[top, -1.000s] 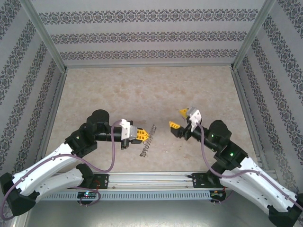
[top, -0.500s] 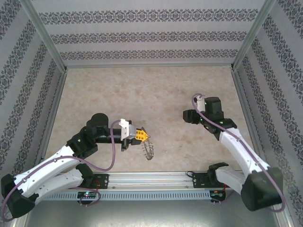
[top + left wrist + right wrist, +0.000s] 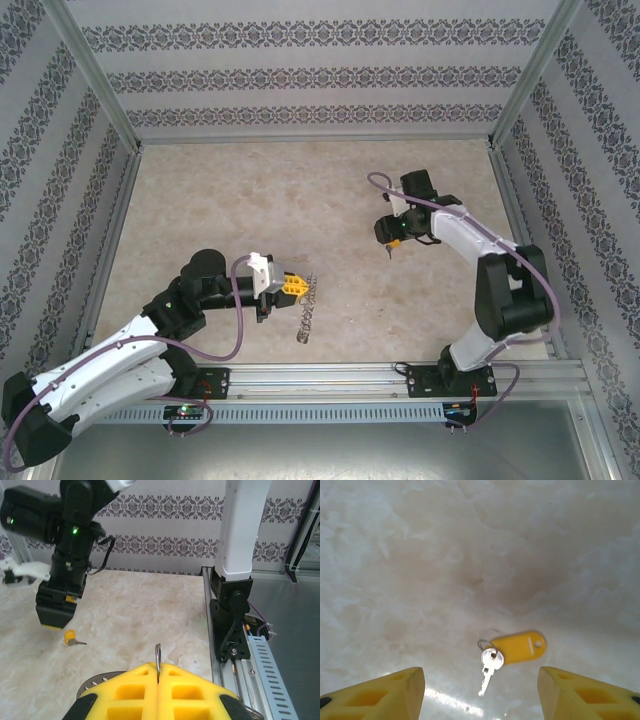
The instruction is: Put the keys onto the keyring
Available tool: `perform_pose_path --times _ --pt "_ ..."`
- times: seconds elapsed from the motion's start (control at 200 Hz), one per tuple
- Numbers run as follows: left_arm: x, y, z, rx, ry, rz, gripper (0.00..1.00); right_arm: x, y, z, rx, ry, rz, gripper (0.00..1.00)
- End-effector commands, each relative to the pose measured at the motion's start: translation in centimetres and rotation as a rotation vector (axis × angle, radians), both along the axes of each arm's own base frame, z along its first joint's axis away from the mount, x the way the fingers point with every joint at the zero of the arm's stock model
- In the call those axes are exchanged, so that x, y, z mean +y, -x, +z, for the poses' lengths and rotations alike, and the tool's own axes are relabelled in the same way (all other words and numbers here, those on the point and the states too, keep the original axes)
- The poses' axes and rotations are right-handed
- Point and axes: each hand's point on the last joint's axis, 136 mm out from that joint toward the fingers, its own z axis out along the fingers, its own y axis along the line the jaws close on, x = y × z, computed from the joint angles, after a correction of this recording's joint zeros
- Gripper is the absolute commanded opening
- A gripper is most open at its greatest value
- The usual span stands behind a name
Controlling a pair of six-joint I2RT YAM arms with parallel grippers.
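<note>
Down on the pale table (image 3: 250, 200), right under my right pincer (image 3: 388, 238), lies the little key (image 3: 489, 664) with its yellow tag (image 3: 519, 646). That pincer's two yellow fingers (image 3: 390, 690) stand wide apart, one on each side of the key, and they do not touch it. My left pincer (image 3: 296, 287) is squeezed tight on the keyring (image 3: 308, 308): its thin metal edge pokes up between my fingertips in the left wrist view, the rest hangs below the pincer, and key and keyring are well apart.
</note>
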Motion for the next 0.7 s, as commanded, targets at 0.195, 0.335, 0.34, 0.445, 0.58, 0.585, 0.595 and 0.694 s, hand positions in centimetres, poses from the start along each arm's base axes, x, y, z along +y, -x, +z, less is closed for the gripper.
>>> perform_pose_path --times 0.195,0.335,0.34,0.445,0.58,0.585,0.595,0.694 --pt "0.3 0.4 2.9 -0.072 0.109 -0.009 0.00 0.1 0.1 -3.4 0.143 0.176 0.107 0.61" --pt "0.4 0.4 3.0 -0.078 0.116 -0.008 0.00 -0.5 -0.1 -4.5 0.174 0.212 0.119 0.58" --pt "0.4 0.4 3.0 -0.078 0.116 -0.008 0.00 -0.5 -0.1 -4.6 0.174 0.213 0.120 0.58" --pt "0.4 0.4 3.0 -0.081 0.119 -0.007 0.00 -0.8 -0.3 -5.2 0.191 0.233 0.131 0.55" --pt "0.4 0.5 3.1 -0.084 0.123 -0.012 0.00 -0.8 -0.8 -5.5 0.201 0.245 0.140 0.52" --pt "0.4 0.5 3.2 -0.084 0.124 -0.011 0.00 -0.9 -0.8 -5.5 0.201 0.246 0.140 0.51" --pt "0.4 0.6 3.2 -0.085 0.125 -0.013 0.00 -0.9 -0.8 -5.5 0.202 0.247 0.140 0.51" --pt "0.5 0.7 3.3 -0.089 0.128 -0.013 0.00 -0.8 -0.9 -5.4 0.201 0.247 0.147 0.49"
